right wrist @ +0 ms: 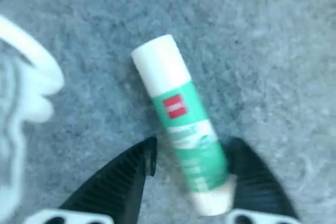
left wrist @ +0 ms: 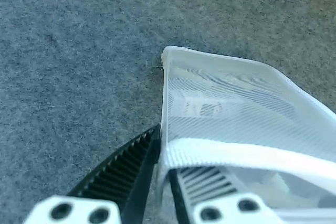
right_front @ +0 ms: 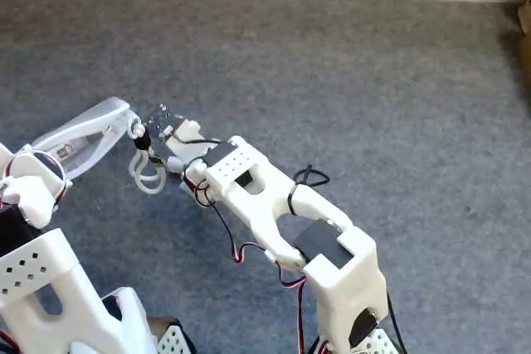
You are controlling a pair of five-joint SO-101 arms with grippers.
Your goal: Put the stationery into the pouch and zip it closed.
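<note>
Overhead, the mesh pouch (right_front: 83,134) slants over the grey table (right_front: 373,80). Left wrist: the left gripper (left wrist: 163,148) clamps the pouch's edge; its contents are unclear. Right wrist: the right gripper (right wrist: 192,148), jaws apart, straddles a glue stick (right wrist: 176,111) lying on the table.

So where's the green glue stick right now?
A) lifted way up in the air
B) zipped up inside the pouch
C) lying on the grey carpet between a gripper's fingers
C: the glue stick lies on the carpet between the right gripper's open fingers, outside the pouch.
</note>
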